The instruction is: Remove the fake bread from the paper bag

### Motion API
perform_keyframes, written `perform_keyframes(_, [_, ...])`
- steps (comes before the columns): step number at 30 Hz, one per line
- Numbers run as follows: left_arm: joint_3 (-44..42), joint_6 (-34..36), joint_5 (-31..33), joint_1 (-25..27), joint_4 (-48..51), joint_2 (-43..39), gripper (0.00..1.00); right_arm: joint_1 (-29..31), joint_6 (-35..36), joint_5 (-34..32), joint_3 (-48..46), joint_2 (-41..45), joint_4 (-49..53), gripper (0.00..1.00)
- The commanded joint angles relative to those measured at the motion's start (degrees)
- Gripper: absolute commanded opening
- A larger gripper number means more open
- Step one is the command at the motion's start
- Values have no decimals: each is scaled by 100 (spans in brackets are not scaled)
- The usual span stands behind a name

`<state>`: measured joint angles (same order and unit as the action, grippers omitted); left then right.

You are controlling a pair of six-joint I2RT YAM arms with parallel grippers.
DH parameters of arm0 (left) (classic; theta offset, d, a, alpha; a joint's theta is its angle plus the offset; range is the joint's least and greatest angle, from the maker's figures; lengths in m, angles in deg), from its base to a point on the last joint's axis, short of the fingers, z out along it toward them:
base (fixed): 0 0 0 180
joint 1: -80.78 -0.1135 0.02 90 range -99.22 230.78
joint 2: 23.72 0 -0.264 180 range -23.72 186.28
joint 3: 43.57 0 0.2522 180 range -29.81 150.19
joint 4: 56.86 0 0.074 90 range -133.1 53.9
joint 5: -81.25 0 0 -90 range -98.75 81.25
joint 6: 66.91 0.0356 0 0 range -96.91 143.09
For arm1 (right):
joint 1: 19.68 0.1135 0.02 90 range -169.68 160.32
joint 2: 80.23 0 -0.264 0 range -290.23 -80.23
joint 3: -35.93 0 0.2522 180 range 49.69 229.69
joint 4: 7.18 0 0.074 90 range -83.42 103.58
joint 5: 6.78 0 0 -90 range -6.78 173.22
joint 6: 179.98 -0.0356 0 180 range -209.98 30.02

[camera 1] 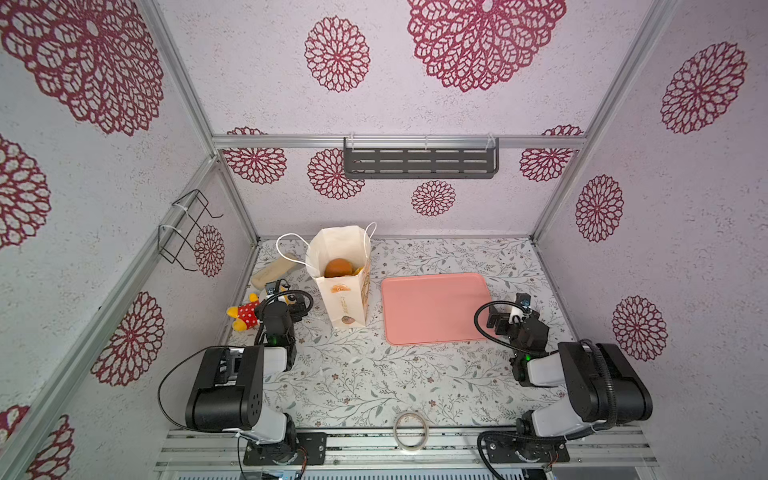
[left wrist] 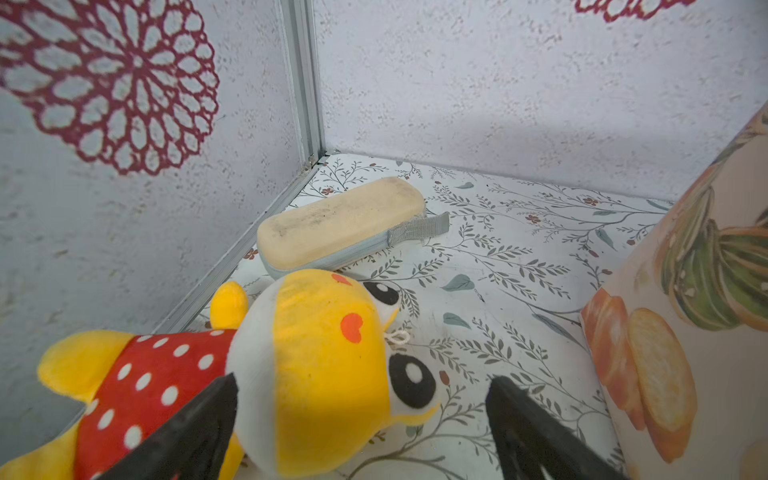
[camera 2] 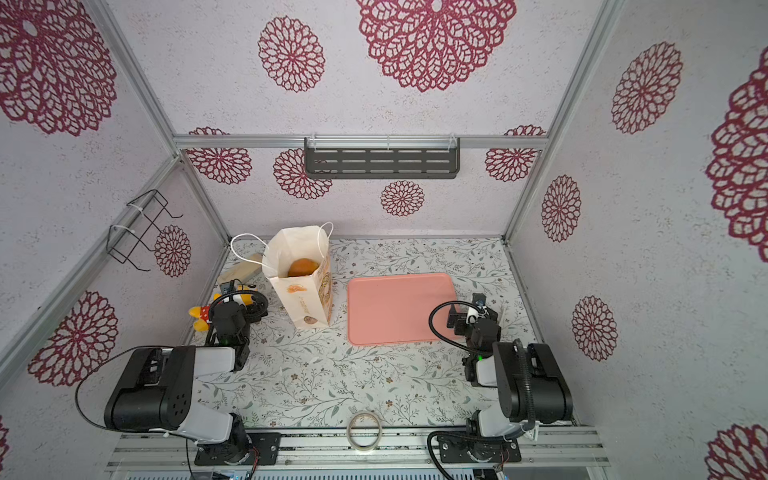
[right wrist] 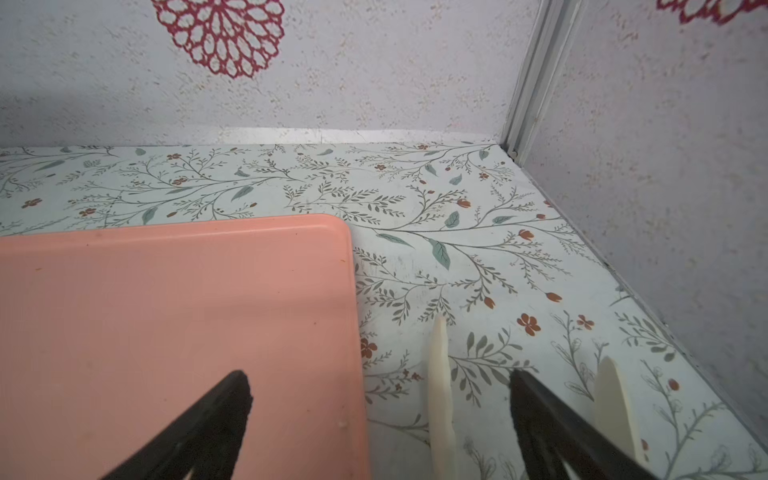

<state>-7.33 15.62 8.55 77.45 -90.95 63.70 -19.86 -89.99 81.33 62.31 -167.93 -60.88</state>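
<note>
Bag (camera 1: 343,299) stands upright, mouth skyward, bun (camera 1: 338,267) inside; left pincer (left wrist: 363,380) and right pincer (right wrist: 378,374) gape.

We see 2 arms, left arm (camera 1: 232,386) & right arm (camera 1: 602,386): boxy black motor housings, white-grey links. Thin black cable (camera 1: 164,386) on left, ribbed black conduit (camera 1: 482,328) on right. Green LED (camera 1: 273,340) on each. Black base plates (camera 1: 309,449) w/ silver screws. Left gripper (left wrist: 363,379) & right gripper (right wrist: 378,373): black tapered fingers.

Floral table (camera 1: 353,374), paper bag (camera 1: 343,303), pink tray (camera 1: 432,307), plush toy (camera 1: 245,311), beige case (camera 1: 270,274)
</note>
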Motion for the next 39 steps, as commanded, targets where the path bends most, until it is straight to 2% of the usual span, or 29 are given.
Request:
perform_keyframes(1, [88, 85, 42, -27, -214, 47, 97, 49, 80, -100, 118, -10, -276, 99])
perform_keyframes(18, [72, 131, 118, 17, -267, 47, 97, 39, 37, -72, 139, -19, -239, 99])
perform_keyframes(23, [76, 131, 116, 17, -259, 47, 97, 19, -166, -567, 221, -19, -66, 99])
perform_keyframes(29, [85, 121, 114, 8, -233, 31, 97, 28, -158, -657, 241, -23, -40, 99])
perform_keyframes(30, [75, 143, 224, 29, -269, 19, 97, 43, -176, -793, 210, 33, -83, 99])
perform_keyframes(31, [115, 127, 483, 75, -197, -91, 97, 99, -263, -1212, 124, 280, -53, 99])
perform_keyframes(32, [218, 134, 696, 135, 85, -296, 97, 111, -404, -1584, 52, 639, 133, 99])
perform_keyframes(34, [576, 86, 871, 235, 1360, -852, 97, 104, -692, -2202, 41, 1508, 788, 99])
perform_keyframes(35, [774, -53, 901, 237, 1930, -1130, 97, 86, -1020, -2438, 180, 2036, 1575, 99])
perform_keyframes(37, [1024, -535, 1035, 215, 2852, -1573, 97, -72, -1720, -2384, 725, 2898, 3495, 99])
perform_keyframes(39, [1209, -1099, 1153, 176, 3700, -1934, 97, -339, -2353, -1852, 1339, 3403, 5178, 99])
